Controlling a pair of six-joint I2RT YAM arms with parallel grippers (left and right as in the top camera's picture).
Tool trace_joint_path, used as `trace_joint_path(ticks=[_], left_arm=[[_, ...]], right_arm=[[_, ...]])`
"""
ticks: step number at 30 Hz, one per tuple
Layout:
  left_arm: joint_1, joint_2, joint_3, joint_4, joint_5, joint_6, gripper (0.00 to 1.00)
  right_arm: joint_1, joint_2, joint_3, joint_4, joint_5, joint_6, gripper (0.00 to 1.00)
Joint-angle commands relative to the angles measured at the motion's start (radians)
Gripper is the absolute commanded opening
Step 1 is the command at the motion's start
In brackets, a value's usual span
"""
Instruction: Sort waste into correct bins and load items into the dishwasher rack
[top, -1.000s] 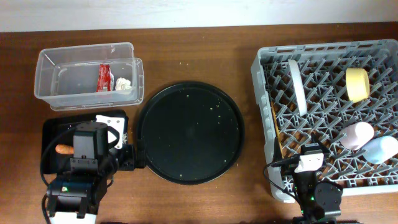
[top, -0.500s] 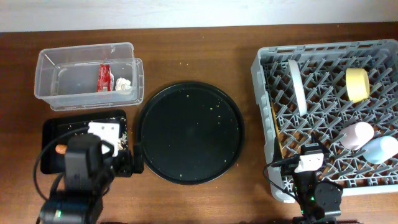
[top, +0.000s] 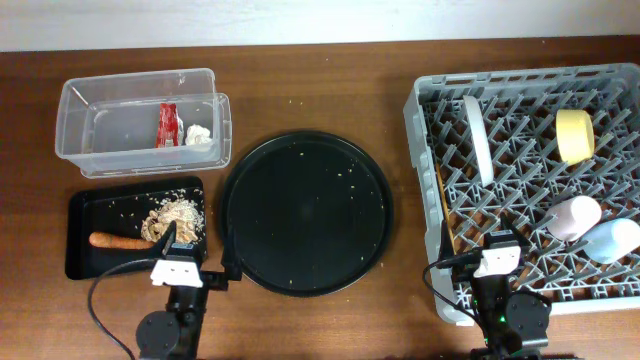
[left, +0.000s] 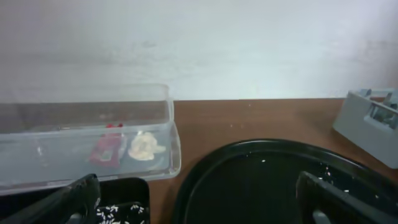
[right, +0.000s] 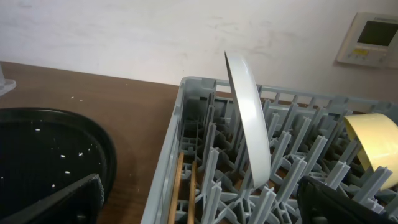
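The clear tub (top: 135, 80) holds the red wrapper (top: 167, 124) and white tissue (top: 200, 134); both also show in the left wrist view (left: 106, 149). The flat black tray (top: 90, 215) holds the carrot (top: 118, 240) and food scraps (top: 175, 218). The dishwasher rack (top: 412, 110) holds the upright grey plate (top: 478, 140), yellow bowl (top: 574, 134), pink cup (top: 572, 217), blue cup (top: 612, 240) and chopsticks (top: 443, 205). My left gripper (top: 197, 255) (left: 199, 205) is open and empty at the tray's front right. My right gripper (top: 497, 258) (right: 202, 205) is open and empty over the rack's front left.
A large round black tray (top: 305, 212) with a few crumbs lies between the bins and the rack. Bare wooden table (top: 320, 90) stretches behind it up to the white wall.
My left arm has drawn back toward the front edge, uncovering the flat black tray with carrot and scraps. The right arm has not moved.
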Motion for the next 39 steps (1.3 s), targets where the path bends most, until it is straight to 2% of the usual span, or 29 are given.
trace_joint_path(ticks=[1,2,4,39], left_arm=[[-0.005,-0.011,-0.010,-0.012,-0.014,0.121,0.99],[-0.005,-0.011,-0.010,-0.068,-0.013,0.130,0.99],[-0.005,-0.011,-0.010,-0.065,0.005,0.168,0.99],[-0.004,-0.010,-0.009,-0.064,0.011,0.167,0.99]], right_arm=[[-0.002,-0.007,-0.007,-0.003,-0.006,-0.003,0.98],[-0.002,-0.007,-0.007,-0.003,-0.006,-0.003,0.98],[-0.002,-0.006,-0.007,-0.003,-0.006,-0.003,0.98],[-0.002,-0.007,-0.007,-0.003,-0.006,-0.003,0.98]])
